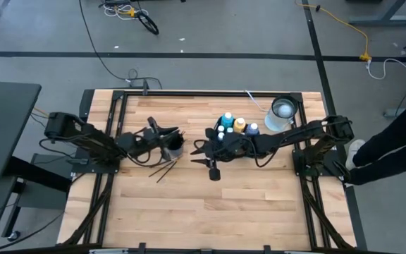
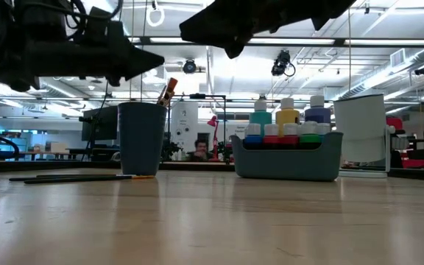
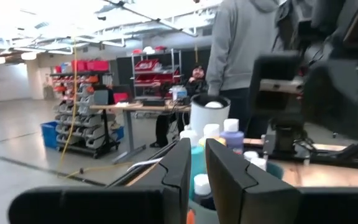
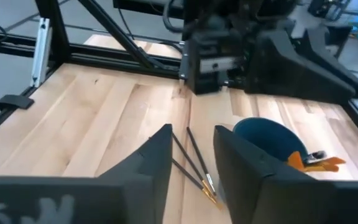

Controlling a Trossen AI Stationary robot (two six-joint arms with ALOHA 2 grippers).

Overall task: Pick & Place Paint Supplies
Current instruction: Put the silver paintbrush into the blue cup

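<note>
The left pincer (image 1: 162,134) hangs over the blue cup (image 1: 175,146), fingers nearly together with nothing between them. The right pincer (image 1: 201,152), fingers parted and empty, hovers between cup and bottle caddy (image 2: 286,163). Its likely target, the brushes (image 4: 196,168) on the counter (image 1: 189,204), lies thin and flat, so it wants a low, square approach.

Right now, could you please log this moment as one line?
left gripper: over blue cup | right gripper: open, empty | brushes: on table | bottles: in bin
</note>
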